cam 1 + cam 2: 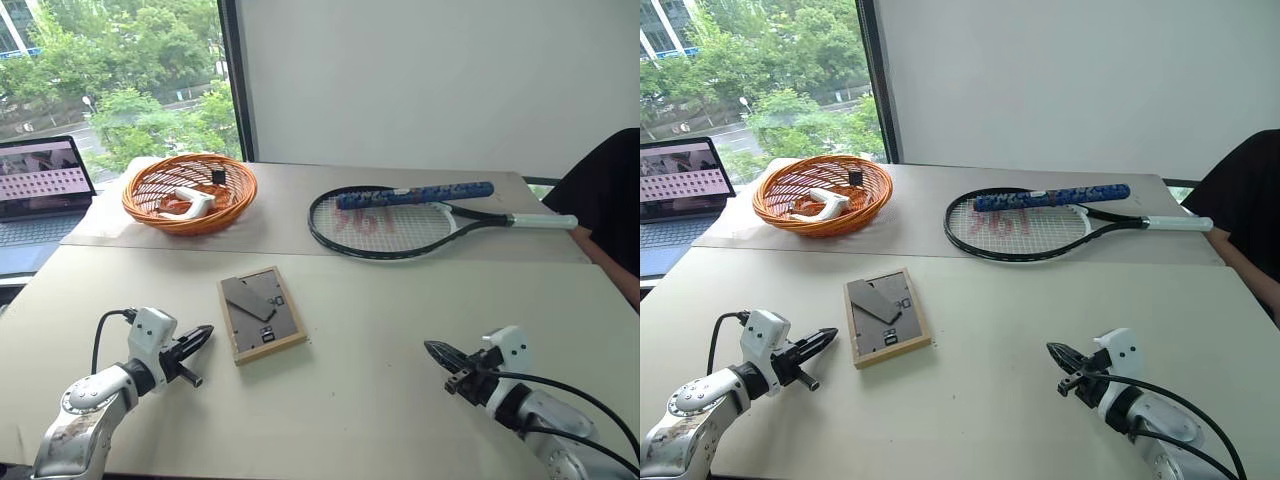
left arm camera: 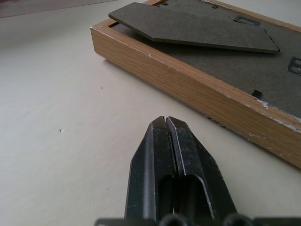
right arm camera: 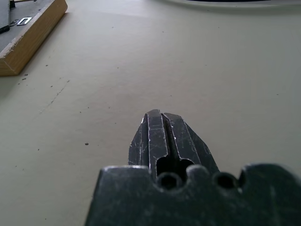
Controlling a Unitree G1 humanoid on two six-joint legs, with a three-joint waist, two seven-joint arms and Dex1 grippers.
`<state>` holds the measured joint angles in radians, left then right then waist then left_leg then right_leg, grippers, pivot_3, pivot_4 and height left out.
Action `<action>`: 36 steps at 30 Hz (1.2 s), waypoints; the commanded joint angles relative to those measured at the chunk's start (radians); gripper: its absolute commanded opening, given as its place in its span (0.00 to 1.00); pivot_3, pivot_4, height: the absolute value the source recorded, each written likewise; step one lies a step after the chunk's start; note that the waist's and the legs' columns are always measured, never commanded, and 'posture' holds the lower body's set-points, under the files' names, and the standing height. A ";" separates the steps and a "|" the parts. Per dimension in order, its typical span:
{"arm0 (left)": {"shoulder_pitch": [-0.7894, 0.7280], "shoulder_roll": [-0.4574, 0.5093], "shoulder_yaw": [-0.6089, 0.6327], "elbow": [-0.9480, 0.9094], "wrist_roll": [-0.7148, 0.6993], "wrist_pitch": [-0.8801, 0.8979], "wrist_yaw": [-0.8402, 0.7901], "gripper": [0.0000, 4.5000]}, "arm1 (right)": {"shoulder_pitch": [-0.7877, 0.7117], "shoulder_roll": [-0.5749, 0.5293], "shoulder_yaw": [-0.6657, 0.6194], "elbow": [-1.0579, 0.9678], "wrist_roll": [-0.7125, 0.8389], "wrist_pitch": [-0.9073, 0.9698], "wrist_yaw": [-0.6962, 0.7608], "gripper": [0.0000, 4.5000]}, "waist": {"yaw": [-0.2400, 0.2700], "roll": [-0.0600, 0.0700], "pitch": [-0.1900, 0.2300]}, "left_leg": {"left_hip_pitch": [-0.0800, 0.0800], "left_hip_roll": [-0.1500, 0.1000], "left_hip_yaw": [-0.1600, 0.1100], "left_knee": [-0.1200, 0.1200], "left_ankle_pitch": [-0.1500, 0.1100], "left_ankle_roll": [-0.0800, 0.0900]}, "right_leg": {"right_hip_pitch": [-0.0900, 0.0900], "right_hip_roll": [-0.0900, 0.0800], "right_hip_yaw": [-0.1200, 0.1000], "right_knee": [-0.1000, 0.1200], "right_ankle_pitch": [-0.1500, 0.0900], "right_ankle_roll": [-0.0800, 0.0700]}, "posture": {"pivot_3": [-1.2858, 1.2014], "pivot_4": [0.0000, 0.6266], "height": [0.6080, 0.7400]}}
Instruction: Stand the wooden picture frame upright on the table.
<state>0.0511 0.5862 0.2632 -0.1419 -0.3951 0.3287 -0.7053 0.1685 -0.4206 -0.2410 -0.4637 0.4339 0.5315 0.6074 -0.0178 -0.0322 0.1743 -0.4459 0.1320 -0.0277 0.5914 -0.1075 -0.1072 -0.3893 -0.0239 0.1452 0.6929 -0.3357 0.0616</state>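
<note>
Frame: flat on the desk, picture side down, stand folded | Your left claw: shut, empty, just beside it | Your right claw: shut, empty, well apart.

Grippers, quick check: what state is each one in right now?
Left gripper: closed, holding nothing, short of the light-wood picture frame lying face down.
Right gripper: closed, holding nothing, above the beige table.

The table carries the wooden picture frame face-down, basket, racket; the laptop is beside the table.
</note>
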 commanded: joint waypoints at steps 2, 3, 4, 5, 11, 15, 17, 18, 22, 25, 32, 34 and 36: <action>-0.072 0.080 0.091 -0.001 -0.173 0.128 -0.103 0.02 | -0.153 -0.093 0.022 -0.040 0.049 0.030 0.060 0.00 | -0.005 0.000 0.001 | 0.000 0.000 0.000 0.000 0.000 0.000 | 0.000 0.000 0.000 0.000 0.000 0.000 | 0.52 0.24 0.64; -0.092 0.123 0.130 0.000 -0.239 0.178 -0.154 0.02 | -0.244 -0.144 0.064 -0.025 0.042 0.039 0.112 0.00 | -0.012 0.000 0.003 | 0.000 0.000 0.000 0.001 0.000 0.000 | -0.001 0.000 0.000 0.001 0.001 0.000 | 0.52 0.24 0.64; -0.093 0.166 0.151 -0.005 -0.277 0.222 -0.195 0.02 | -0.327 -0.178 0.107 0.003 0.034 0.047 0.152 0.00 | -0.026 -0.001 0.006 | -0.001 0.000 0.001 0.001 0.001 0.000 | -0.004 0.000 0.001 0.001 0.002 -0.002 | 0.52 0.24 0.64; -0.089 0.192 0.158 -0.009 -0.292 0.244 -0.216 0.02 | -0.375 -0.196 0.137 0.028 0.027 0.047 0.174 0.00 | -0.029 -0.001 0.006 | -0.001 0.000 0.000 0.001 0.003 0.001 | -0.005 0.000 0.001 0.002 0.003 -0.004 | 0.52 0.24 0.64; -0.031 0.272 0.142 -0.012 -0.231 0.318 -0.171 0.02 | -0.660 -0.145 0.347 0.295 -0.081 -0.046 0.257 0.00 | -0.030 -0.002 0.004 | 0.005 -0.001 0.001 -0.001 -0.001 0.002 | 0.001 -0.001 0.001 0.001 -0.002 -0.001 | 0.52 0.24 0.64; -0.041 0.252 0.109 -0.058 -0.212 0.356 -0.107 0.02 | -0.774 -0.064 0.438 0.474 -0.149 -0.120 0.286 0.00 | -0.020 -0.002 0.004 | -0.010 0.000 -0.002 -0.001 -0.001 0.002 | -0.011 0.000 -0.002 0.002 0.002 -0.007 | 0.52 0.24 0.64; -0.052 0.236 0.094 -0.080 -0.214 0.372 -0.083 0.02 | -0.809 -0.028 0.468 0.551 -0.175 -0.159 0.307 0.00 | -0.012 -0.002 0.004 | -0.014 0.000 -0.002 -0.001 -0.001 0.002 | -0.015 0.000 -0.003 0.003 0.002 -0.007 | 0.52 0.24 0.64; -0.055 0.226 0.076 -0.087 -0.204 0.376 -0.071 0.02 | -0.825 -0.004 0.492 0.599 -0.192 -0.182 0.321 0.00 | -0.008 -0.002 0.004 | -0.014 0.000 -0.002 -0.001 -0.001 0.002 | -0.014 0.000 -0.003 0.003 0.002 -0.007 | 0.52 0.24 0.64; -0.072 0.205 0.010 -0.077 -0.149 0.374 -0.031 0.02 | -0.875 0.064 0.533 0.750 -0.254 -0.260 0.325 0.00 | 0.001 -0.002 0.004 | -0.014 0.000 -0.002 0.000 0.000 0.001 | -0.014 0.000 -0.003 0.005 0.003 -0.007 | 0.52 0.24 0.64; -0.153 0.142 -0.075 -0.025 -0.089 0.396 0.061 0.02 | -0.926 0.138 0.557 0.898 -0.296 -0.318 0.317 0.00 | 0.007 -0.002 0.004 | -0.013 0.000 -0.002 0.000 0.001 0.000 | -0.015 0.000 -0.003 0.007 0.003 -0.007 | 0.52 0.24 0.64; -0.261 0.059 -0.167 -0.006 -0.079 0.427 0.056 0.02 | -0.904 0.191 0.598 0.881 -0.310 -0.336 0.411 0.00 | 0.020 -0.002 0.004 | -0.012 0.000 -0.002 0.002 0.005 0.000 | -0.013 0.001 -0.003 0.008 0.006 -0.005 | 0.52 0.24 0.64; -0.258 0.064 -0.204 -0.028 -0.083 0.450 0.024 0.02 | -0.868 0.169 0.606 0.810 -0.309 -0.298 0.433 0.00 | 0.027 -0.002 0.004 | -0.012 0.000 -0.002 0.002 0.005 0.000 | -0.013 0.001 -0.004 0.008 0.006 -0.005 | 0.52 0.24 0.64; -0.248 0.077 -0.233 -0.048 -0.088 0.471 -0.004 0.02 | -0.828 0.139 0.605 0.727 -0.305 -0.252 0.443 0.00 | 0.031 -0.001 0.003 | -0.012 -0.001 -0.002 0.001 0.005 0.000 | -0.013 0.001 -0.003 0.008 0.006 -0.005 | 0.52 0.24 0.64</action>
<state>-0.2145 0.6718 0.1140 -0.1544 -0.4700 0.7644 -0.6550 -0.6736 -0.2806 0.3482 0.3469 0.1115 0.2467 1.0258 0.0127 -0.0335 0.1772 -0.4579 0.1314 -0.0300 0.5928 -0.1026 -0.1071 -0.4019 -0.0233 0.1418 0.7008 -0.3299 0.0569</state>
